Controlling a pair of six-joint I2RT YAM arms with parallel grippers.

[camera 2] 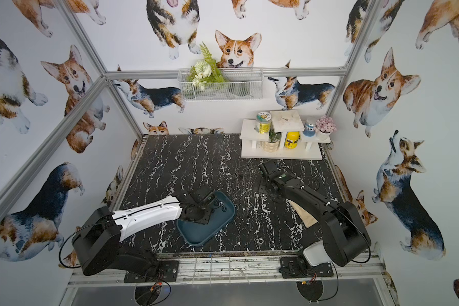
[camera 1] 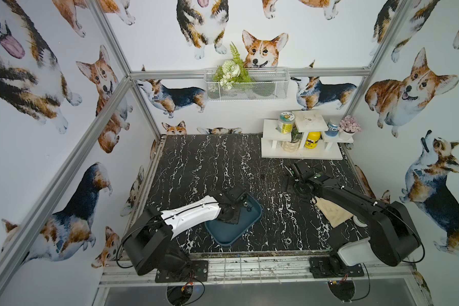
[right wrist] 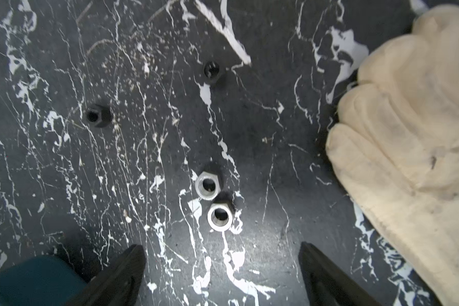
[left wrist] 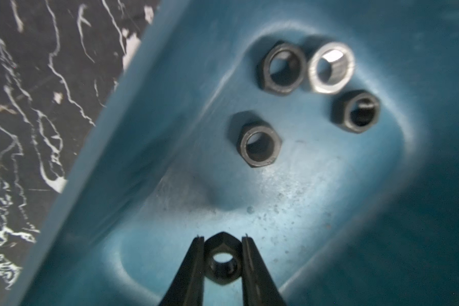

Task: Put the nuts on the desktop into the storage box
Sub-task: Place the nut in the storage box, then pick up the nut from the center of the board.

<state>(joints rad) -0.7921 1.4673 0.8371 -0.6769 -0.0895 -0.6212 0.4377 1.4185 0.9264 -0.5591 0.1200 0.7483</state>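
The teal storage box [camera 1: 232, 233] lies on the black marble desktop [camera 1: 210, 164], front centre, in both top views. My left gripper [left wrist: 222, 238] hangs inside the box, shut on a black nut [left wrist: 223, 262]. Three black nuts [left wrist: 260, 144] and one silver nut [left wrist: 330, 70] lie on the box floor near a corner. My right gripper [right wrist: 221, 249] is open above the desktop to the right. Just ahead of it lie two silver nuts [right wrist: 220, 216], with two black nuts [right wrist: 211, 70] farther off. Another silver nut [camera 1: 288, 240] lies near the front edge.
A cream work glove [right wrist: 408, 132] lies on the desktop right of the silver nuts, partly under the right arm [camera 1: 355, 201]. A white stepped shelf [camera 1: 302, 155] with jars and small pots stands at the back right. A white wire basket [camera 1: 247, 92] hangs on the back wall.
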